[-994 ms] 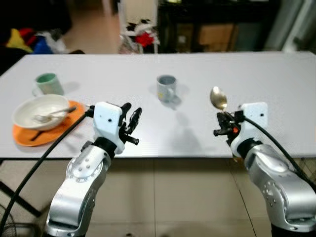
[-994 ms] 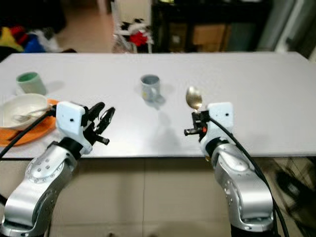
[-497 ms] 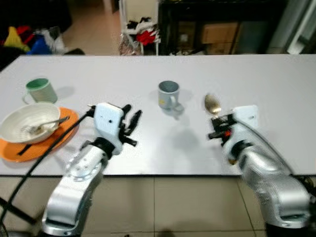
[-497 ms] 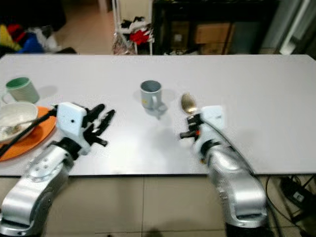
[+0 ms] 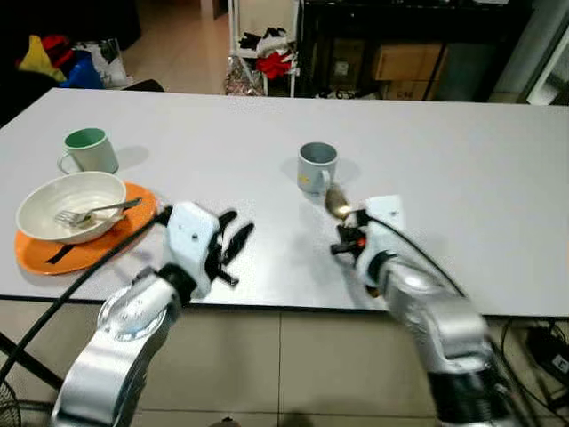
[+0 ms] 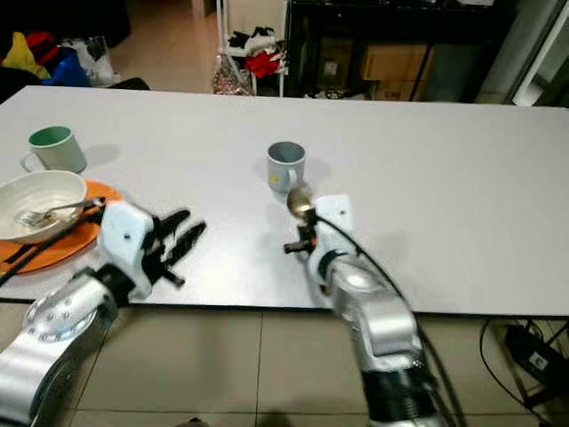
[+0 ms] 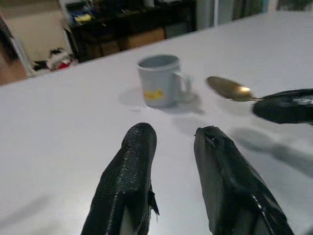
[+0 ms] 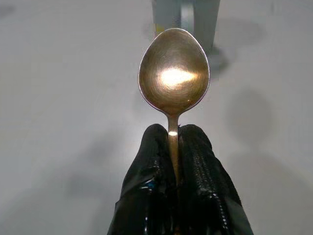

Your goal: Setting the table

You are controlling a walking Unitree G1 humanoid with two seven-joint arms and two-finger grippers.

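Closer to the grey mug now, the right gripper pinches a gold spoon by its handle above the white table; lower it level beside the mug, while the left gripper hovers parted and empty.

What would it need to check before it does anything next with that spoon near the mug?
1. Spoon held firmly in the right pincer: ok, handle clamped between both fingers.
2. Spoon bowl facing up: ok.
3. Spoon apart from the grey mug: ok in the left wrist view, though close.
4. Mug upright: ok.
5. Left pincer out of the way: ok, open, holding nothing.
6. Other place setting, white bowl with fork on the orange plate: ok.
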